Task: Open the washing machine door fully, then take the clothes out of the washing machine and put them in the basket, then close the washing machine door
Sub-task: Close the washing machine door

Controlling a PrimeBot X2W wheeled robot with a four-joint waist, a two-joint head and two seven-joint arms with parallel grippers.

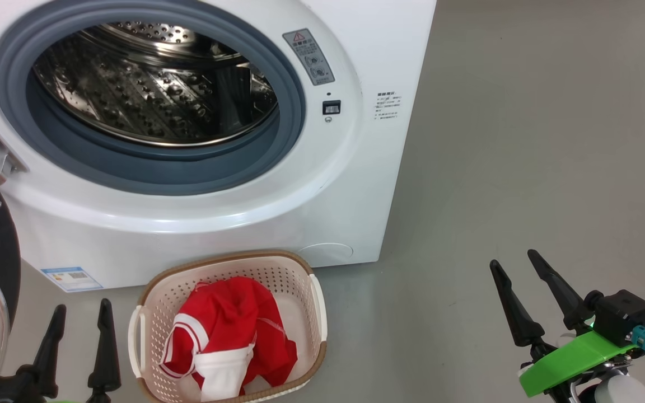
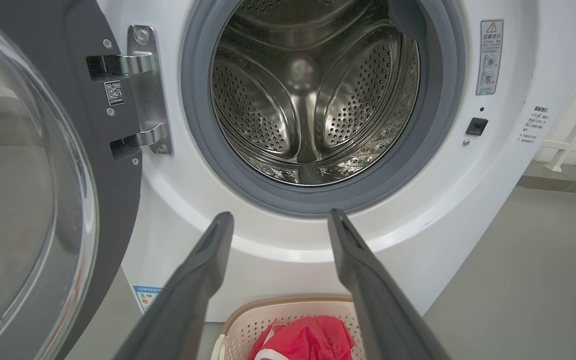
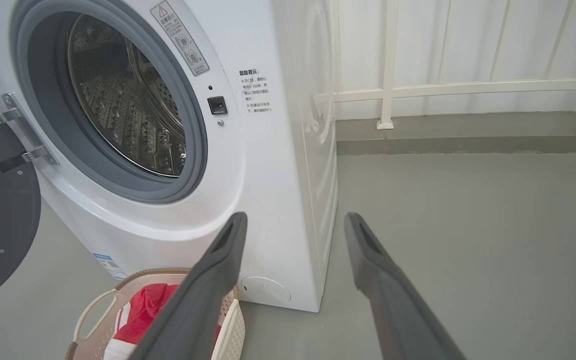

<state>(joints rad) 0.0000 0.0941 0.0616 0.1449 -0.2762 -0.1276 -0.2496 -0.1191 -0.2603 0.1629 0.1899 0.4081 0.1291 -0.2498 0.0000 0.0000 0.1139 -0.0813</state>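
- Left hand (image 1: pixel 82 305) and right hand (image 1: pixel 513 257) stood spread, empty.
- The washing machine door (image 2: pixel 43 150) looked rigid, hinged; probably best pushed on its dark rim (image 2: pixel 118 200), not the slick glass (image 2: pixel 3 210).

Bright, even, diffuse light filled all 3 views and cast no hard shadows; only a faint darker band lay on the floor (image 1: pixel 524 168) along the base of the washing machine (image 1: pixel 356 184). The steel drum (image 2: pixel 313 100) glinted, and the door (image 2: pixel 13 200) glass carried pale reflections. Both wrist views bowed slightly toward their edges, curving the railing (image 3: pixel 458 87). The right gripper (image 3: pixel 295 216) fingers (image 3: pixel 208 295) looked soft near the lens.
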